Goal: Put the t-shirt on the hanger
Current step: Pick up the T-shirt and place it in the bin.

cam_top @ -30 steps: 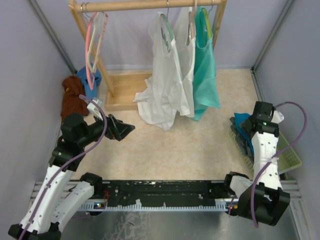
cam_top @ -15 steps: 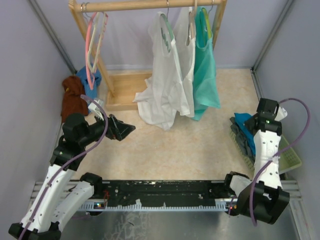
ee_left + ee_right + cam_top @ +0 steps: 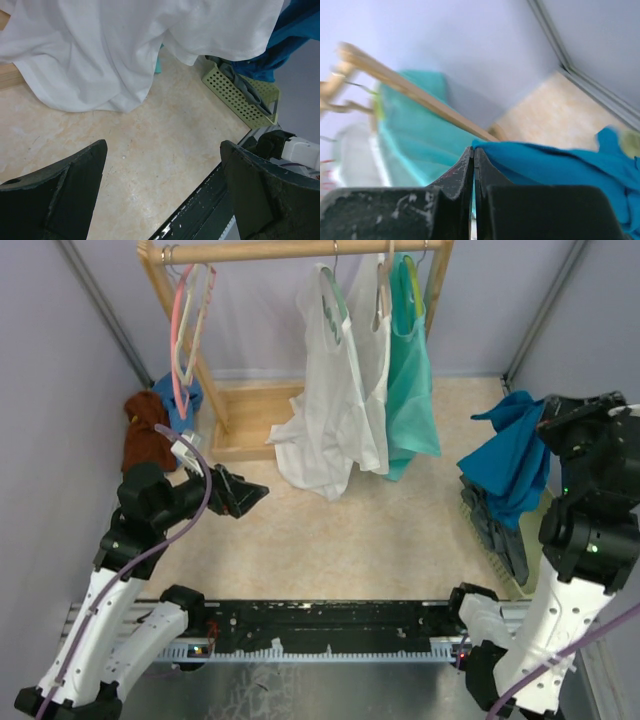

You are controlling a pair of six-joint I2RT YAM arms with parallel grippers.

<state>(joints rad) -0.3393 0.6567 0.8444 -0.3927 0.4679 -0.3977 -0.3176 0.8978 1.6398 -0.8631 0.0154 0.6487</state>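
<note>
Beige surface (image 3: 350, 530) walled in pale grey, with a wooden clothes rail (image 3: 300, 250) at the back. My right end effector (image 3: 473, 156) is pressed together on a fold of the t-shirt (image 3: 512, 455), which hangs bunched above the green basket (image 3: 235, 100) at the right edge. My left end effector (image 3: 162, 150) is spread wide and empty, low at the left. The hanger (image 3: 203, 308) hangs at the rail's left end, well apart from the shirt. I judge two risks. The pinch takes only a thin edge, so the cloth could slip free. Its tail could also snag the dark clothes (image 3: 242, 85) in the basket.
</note>
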